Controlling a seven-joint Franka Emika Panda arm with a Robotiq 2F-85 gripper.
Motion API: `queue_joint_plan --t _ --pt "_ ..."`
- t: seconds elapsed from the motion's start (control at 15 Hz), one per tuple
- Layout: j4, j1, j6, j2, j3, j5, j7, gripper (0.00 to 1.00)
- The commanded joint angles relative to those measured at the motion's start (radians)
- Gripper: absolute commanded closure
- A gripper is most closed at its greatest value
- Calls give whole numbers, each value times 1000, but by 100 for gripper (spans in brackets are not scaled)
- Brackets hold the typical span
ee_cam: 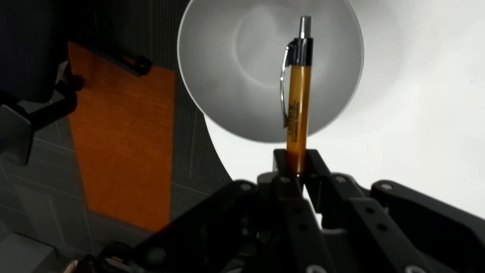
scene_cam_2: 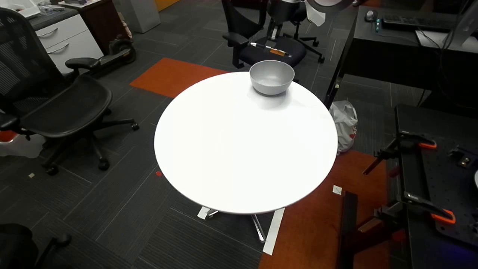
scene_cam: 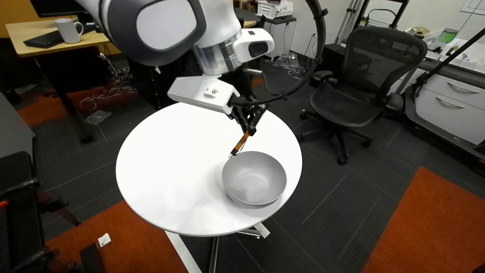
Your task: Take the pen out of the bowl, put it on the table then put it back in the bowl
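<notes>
My gripper (scene_cam: pixel 250 130) is shut on the orange pen (scene_cam: pixel 240 143). In the wrist view the gripper (ee_cam: pixel 295 163) pinches the pen (ee_cam: pixel 298 98) near one end, which the fingers hide. The dark end with the metal clip and silver tip sticks out. The pen (scene_cam_2: pixel 277 51) is held tilted, above the table and above rim height near the grey bowl (scene_cam: pixel 254 180). The bowl (scene_cam_2: pixel 272 76) stands upright near the edge of the round white table (scene_cam: pixel 170 170), and nothing shows inside it. In the wrist view the pen overlaps the bowl (ee_cam: pixel 227 94).
The bowl is close to the edge of the table (scene_cam_2: pixel 242 142). A black office chair (scene_cam: pixel 363 76) and a wooden desk (scene_cam: pixel 22 28) with a white mug (scene_cam: pixel 69 30) stand around it. A black equipment table with orange clamps (scene_cam_2: pixel 444 216) stands at one side.
</notes>
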Motion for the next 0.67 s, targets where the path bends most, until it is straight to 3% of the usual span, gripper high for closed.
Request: queue_joint_plan --t 0.0,0.6 --pt "-37 -77 5 -37 52 103 -71 96" --pt "42 -228 -43 50 151 337 -261 96"
